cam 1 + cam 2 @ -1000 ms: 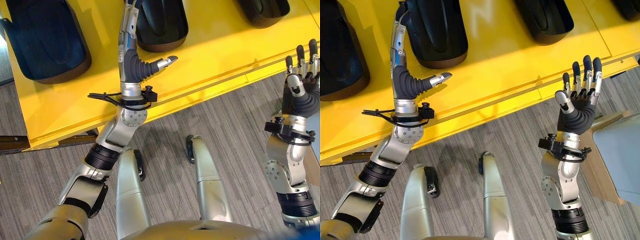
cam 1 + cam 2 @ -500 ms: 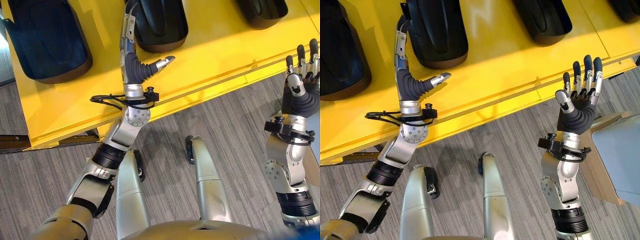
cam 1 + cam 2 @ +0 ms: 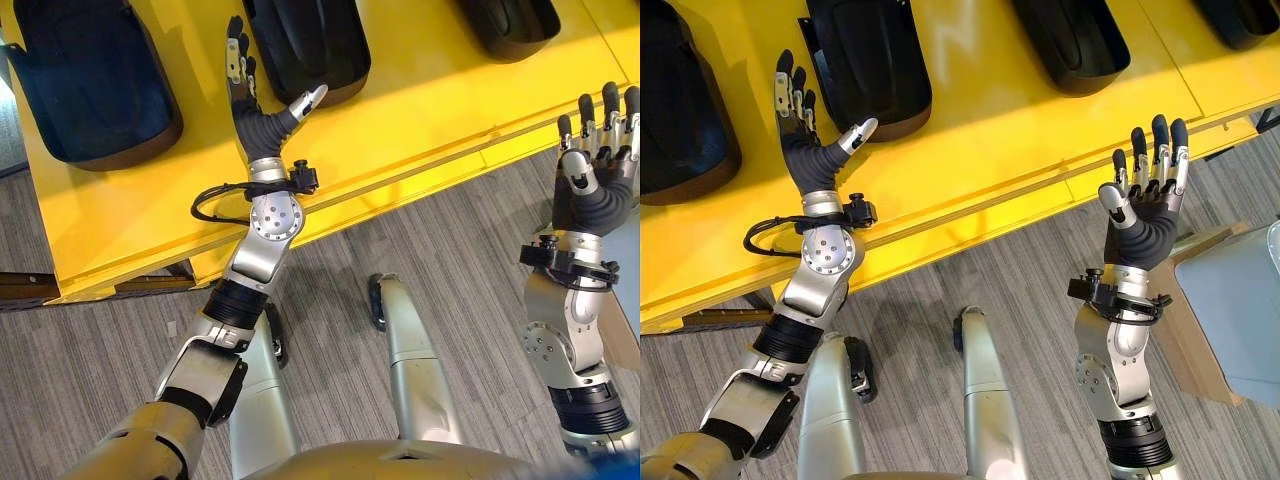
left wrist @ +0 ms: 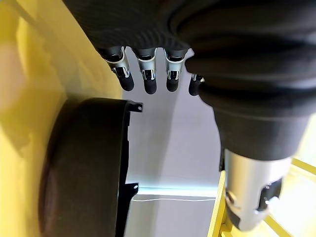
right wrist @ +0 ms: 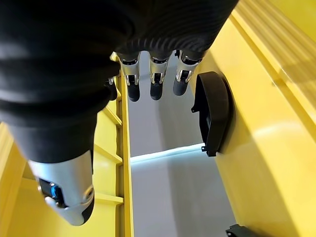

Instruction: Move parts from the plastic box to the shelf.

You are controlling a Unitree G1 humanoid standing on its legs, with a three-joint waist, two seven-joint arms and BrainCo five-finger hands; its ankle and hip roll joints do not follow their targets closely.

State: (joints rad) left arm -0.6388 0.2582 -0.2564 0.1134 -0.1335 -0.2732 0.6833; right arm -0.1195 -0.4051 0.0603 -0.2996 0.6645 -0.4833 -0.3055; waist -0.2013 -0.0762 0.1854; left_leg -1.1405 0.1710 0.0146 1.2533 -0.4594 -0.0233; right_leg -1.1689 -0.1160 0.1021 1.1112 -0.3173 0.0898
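Left eye view: left hand (image 3: 252,110) above yellow shelf (image 3: 420,110), fingers straight and spread, empty, just beside black part (image 3: 305,45). Part lies on shelf, long axis running from front edge toward back. Right hand (image 3: 1148,205) raised off shelf's front edge, fingers straight, apart, holding nothing.

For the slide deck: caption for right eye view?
Both open hands, left hand and right hand, raised beside black moulded parts on yellow shelf.

Head eyes look down on the yellow shelf (image 3: 420,110); wrist cameras close along it.
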